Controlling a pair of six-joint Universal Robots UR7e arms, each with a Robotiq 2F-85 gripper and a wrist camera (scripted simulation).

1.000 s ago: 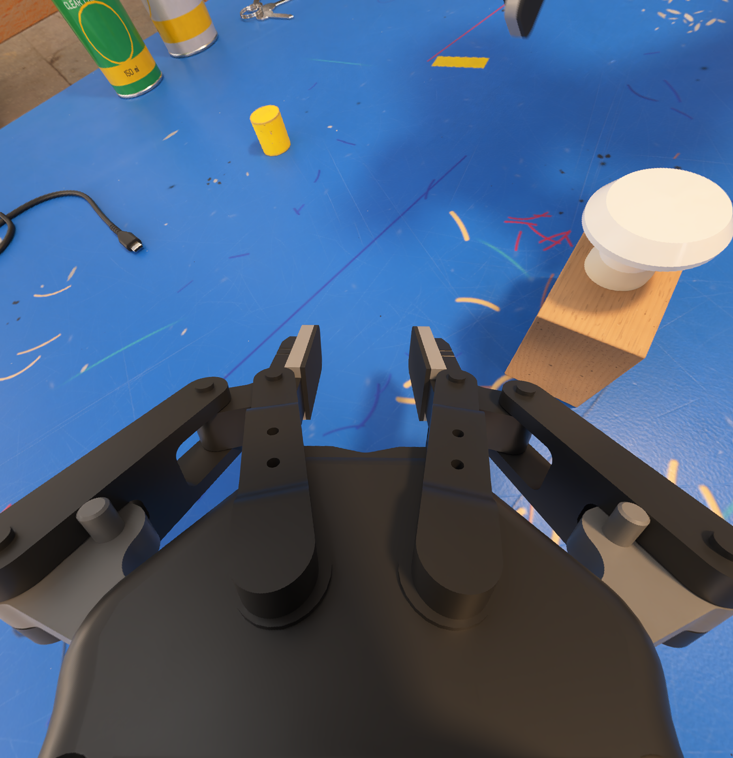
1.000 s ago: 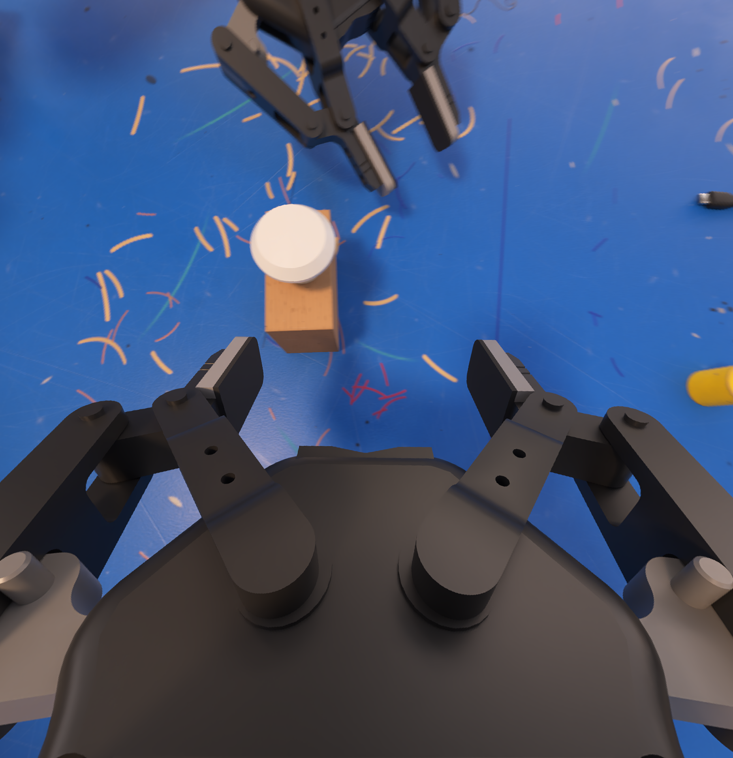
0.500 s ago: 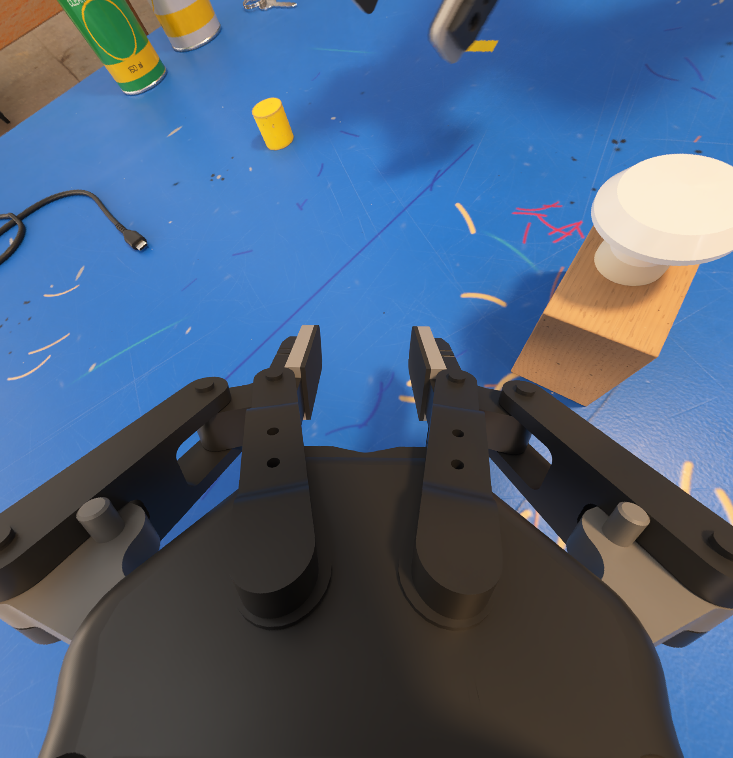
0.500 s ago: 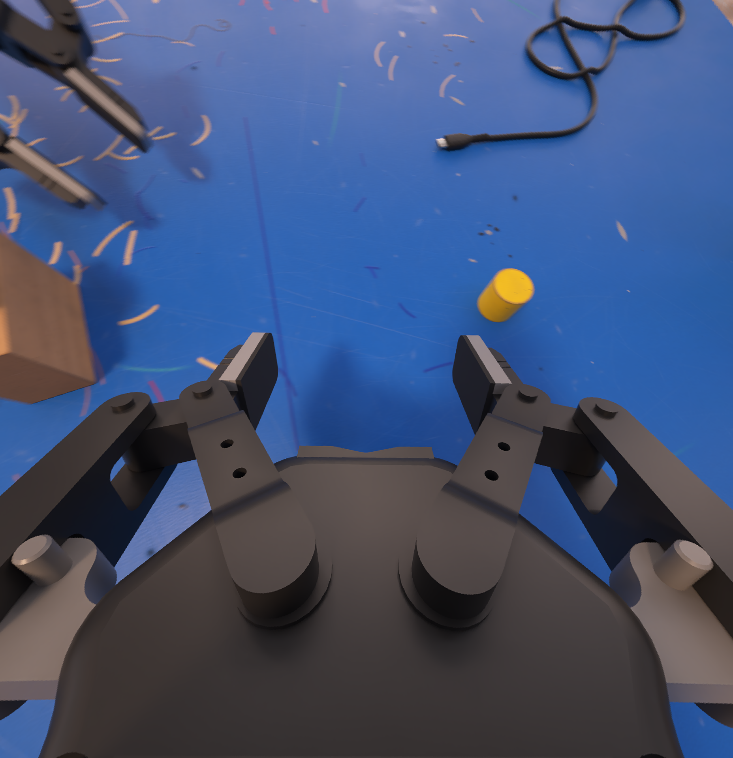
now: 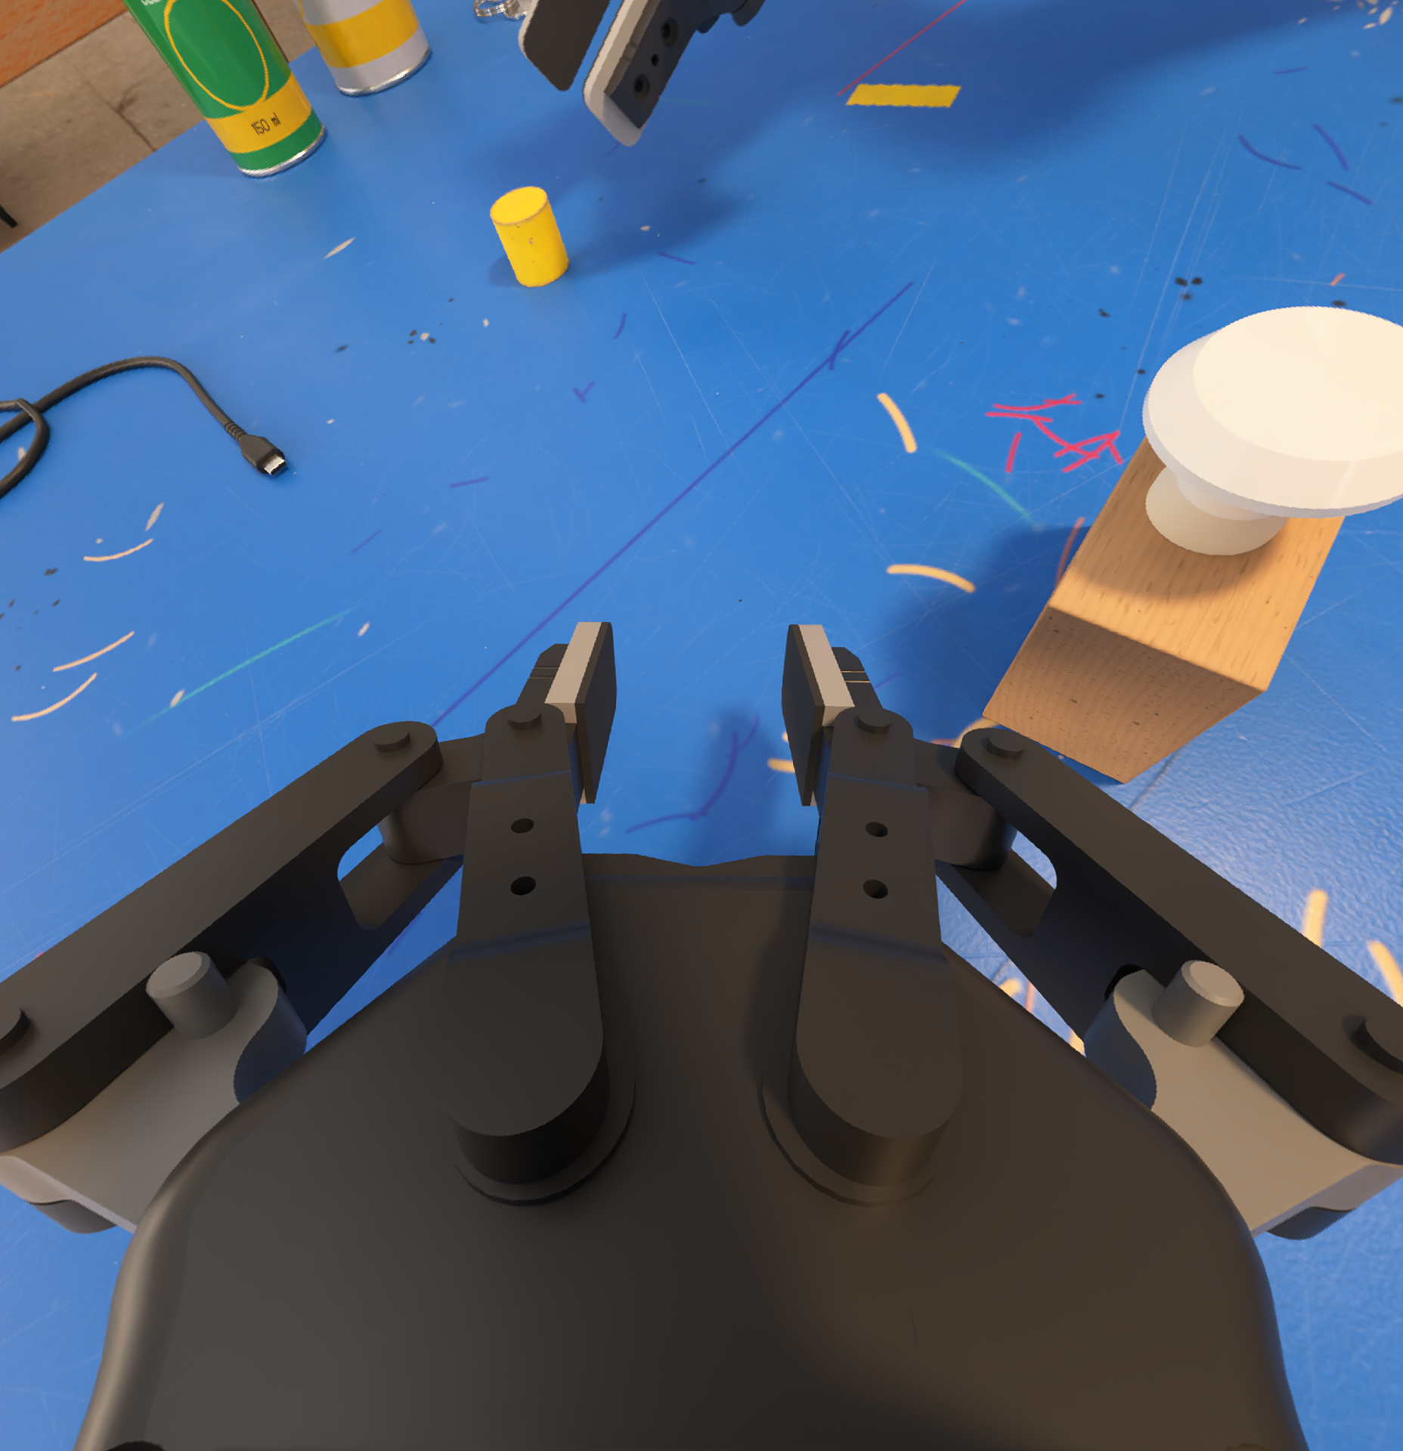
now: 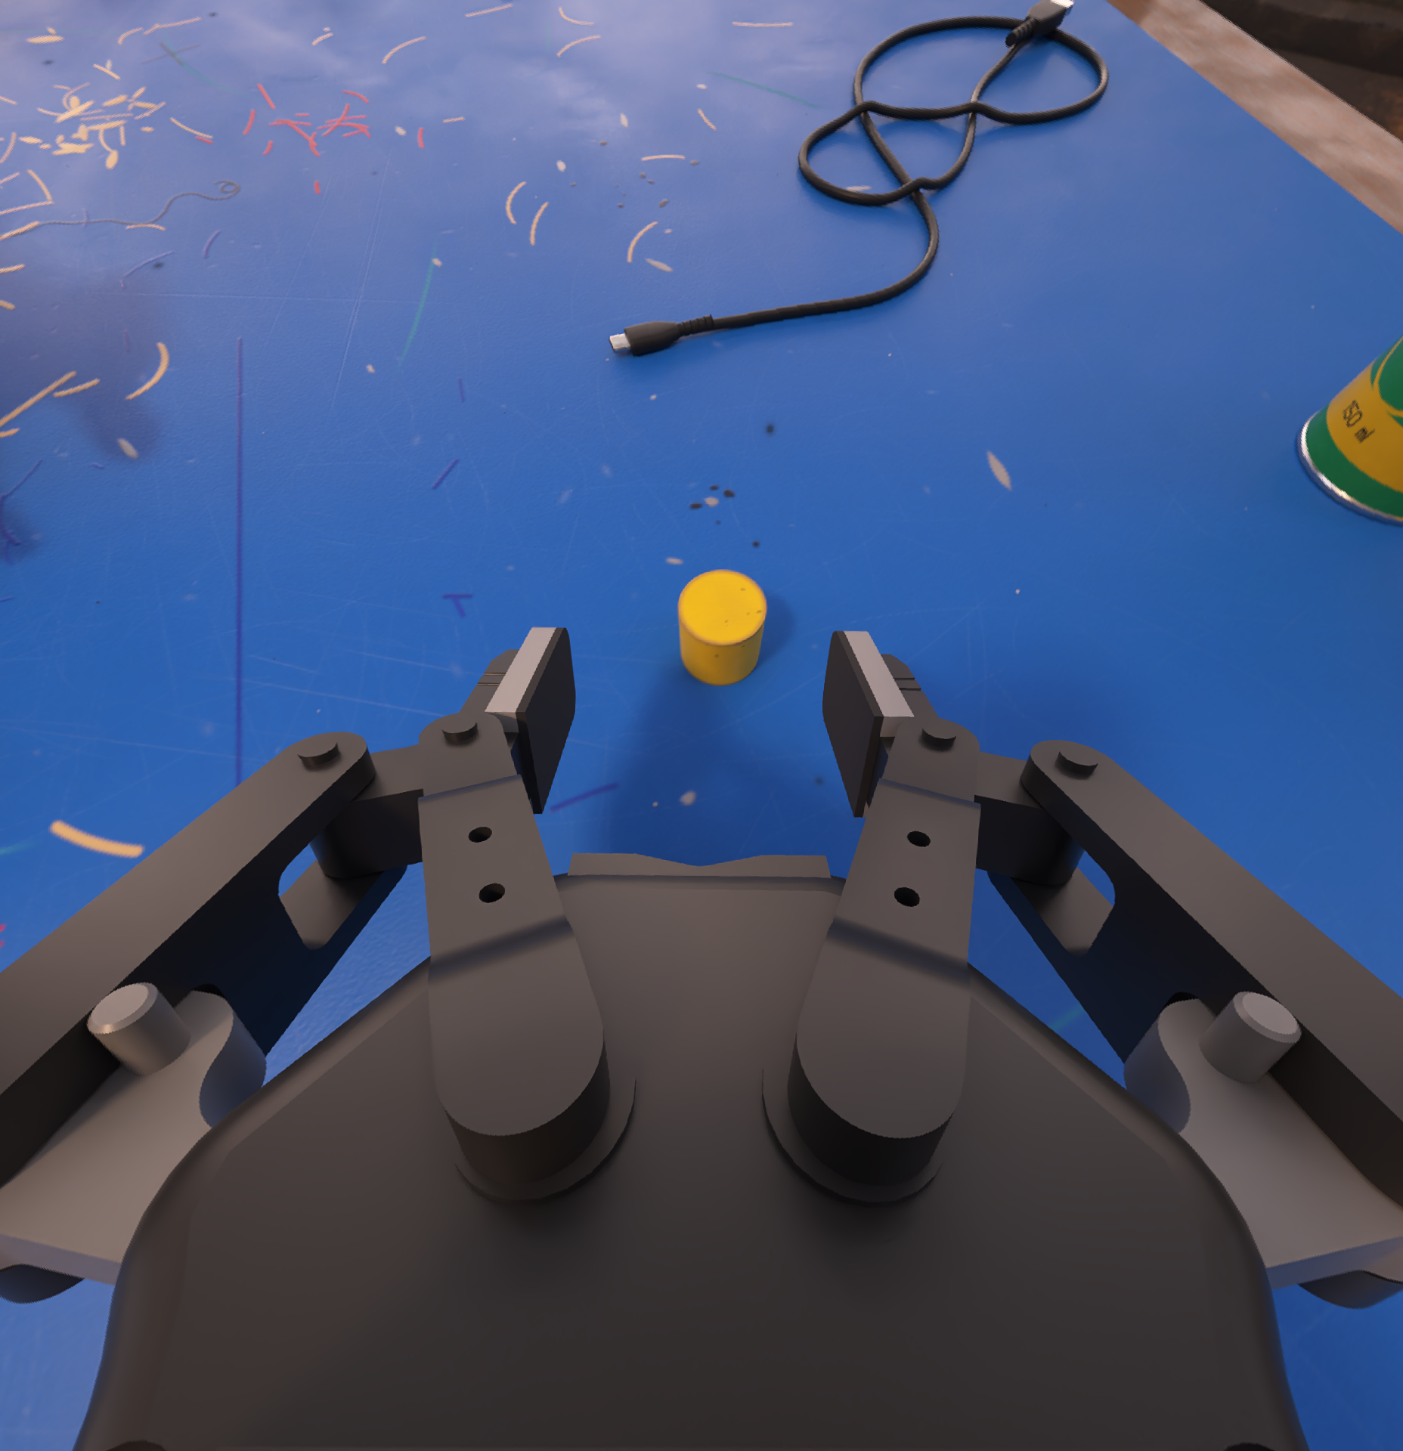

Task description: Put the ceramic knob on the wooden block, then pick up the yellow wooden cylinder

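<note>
Blue worktop (image 5: 761,235) is seen under the left claw (image 5: 698,707) in the left wrist view. The claw is held narrow, with a gap between its fingers, and nothing is gripped. At the right, the white knob (image 5: 1295,416) is set upright on the wooden block (image 5: 1154,628), its stem touching the top face. The yellow cylinder (image 5: 529,235) is found upright farther off, well apart from the block. Above it the fingers of the right claw (image 5: 604,71) are seen, not touching it. A green can (image 5: 235,86) and a second can (image 5: 368,39) stand near the far left edge. A black cable (image 5: 133,400) lies at the left.

In the right wrist view, the right claw (image 6: 698,707) is partly open and nothing is held. The cylinder (image 6: 720,626) stands on the worktop (image 6: 1075,628) just beyond the fingertips, in line with the gap between them. The cable (image 6: 902,235) is coiled farther off, and the green can (image 6: 1374,447) is cut by the right edge.
</note>
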